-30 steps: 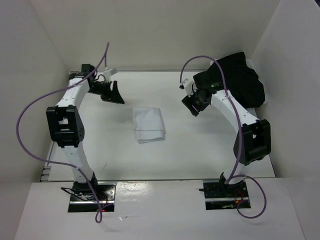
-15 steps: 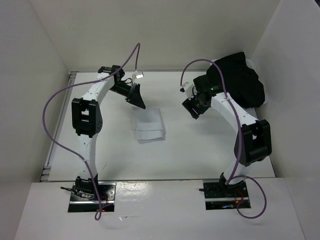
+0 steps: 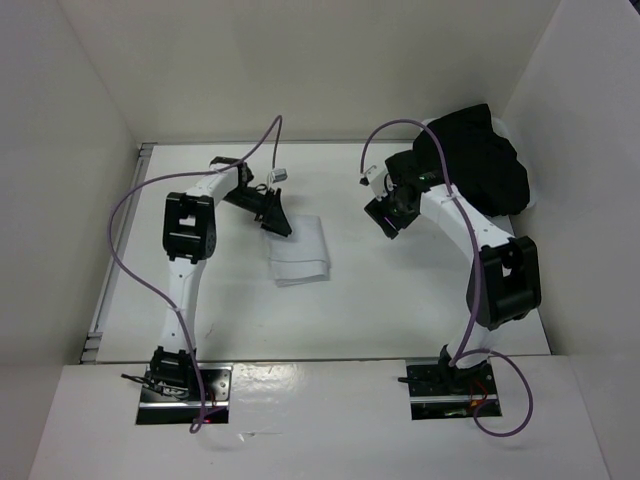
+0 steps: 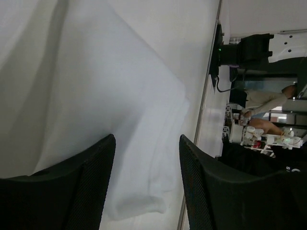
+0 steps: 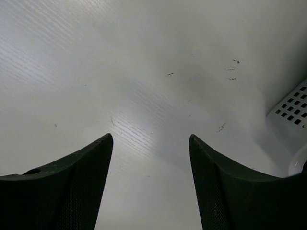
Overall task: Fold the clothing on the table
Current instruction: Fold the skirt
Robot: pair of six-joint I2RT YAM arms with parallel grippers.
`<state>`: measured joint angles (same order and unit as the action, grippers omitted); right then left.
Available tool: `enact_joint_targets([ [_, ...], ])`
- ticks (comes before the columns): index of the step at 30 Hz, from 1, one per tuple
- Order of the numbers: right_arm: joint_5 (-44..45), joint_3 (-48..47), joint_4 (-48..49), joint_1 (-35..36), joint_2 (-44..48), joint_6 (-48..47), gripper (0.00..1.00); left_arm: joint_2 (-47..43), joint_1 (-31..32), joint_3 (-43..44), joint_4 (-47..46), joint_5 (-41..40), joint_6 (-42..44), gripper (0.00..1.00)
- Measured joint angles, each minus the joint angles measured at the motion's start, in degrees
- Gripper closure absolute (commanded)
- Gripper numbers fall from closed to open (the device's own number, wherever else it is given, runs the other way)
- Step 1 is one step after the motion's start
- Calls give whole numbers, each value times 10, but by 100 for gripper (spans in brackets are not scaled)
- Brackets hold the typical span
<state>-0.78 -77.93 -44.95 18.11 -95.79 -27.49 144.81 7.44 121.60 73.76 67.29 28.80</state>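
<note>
The clothing point(image 3: 300, 252), thin white cloth folded into a small, softly creased rectangle with layered near edges, lies mid-way across the table point(image 3: 380, 300), the left gripper point(image 3: 278, 222) spread-fingered over its far left corner, the right gripper point(image 3: 385, 220) likewise spread over bare surface to its right.

Open matte white bench point(image 3: 390, 300) stretches between the small folded white fabric garment point(image 3: 298, 250) at centre and the right hand point(image 3: 385, 218). A heaped black garment point(image 3: 480, 165) blocks the far right corner; white walls point(image 3: 60, 200) enclose three sides.
</note>
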Motion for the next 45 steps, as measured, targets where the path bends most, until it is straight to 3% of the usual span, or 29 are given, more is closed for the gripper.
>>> enact_joint_targets([
  [6, 7, 0, 0, 0, -7, 0, 30, 75, -24, 18, 30, 54, -3, 37],
  [11, 9, -1, 0, 0, -20, 0, 30, 87, -39, 19, 43, 82, -4, 38],
  [15, 9, -2, -1, 0, -26, 0, 30, 68, -40, 19, 37, 61, -6, 38],
  [21, 3, -6, -1, 0, -26, 0, 29, -90, -45, 77, 12, -12, -36, 25],
  [22, 2, -6, -1, 0, -26, 2, 29, -122, -47, 99, 6, -22, -43, 22],
  [24, 2, -6, 1, 0, -25, 5, 27, -202, -55, 139, -12, -46, -56, 4],
  [26, 6, 0, 9, -3, -21, 11, 26, -287, -71, 139, -36, -74, -72, 1],
  [28, 3, 18, 26, -15, -5, 19, 23, -370, -101, 70, -81, -94, -95, 1],
  [31, -16, 52, 49, -70, 35, 42, 18, -482, -183, -124, -168, -135, -133, 1],
  [35, -74, 103, 104, -242, 110, 86, 14, -522, -279, -378, -283, -247, -183, 1],
  [38, -89, 157, 147, -364, 166, 114, 8, -529, -306, -528, -332, -349, -206, 1],
  [41, -105, 206, 159, -413, 204, 128, 4, -557, -317, -593, -352, -405, -218, 1],
  [45, -127, 240, 167, -443, 211, 127, 1, -599, -352, -595, -414, -433, -229, 0],
])
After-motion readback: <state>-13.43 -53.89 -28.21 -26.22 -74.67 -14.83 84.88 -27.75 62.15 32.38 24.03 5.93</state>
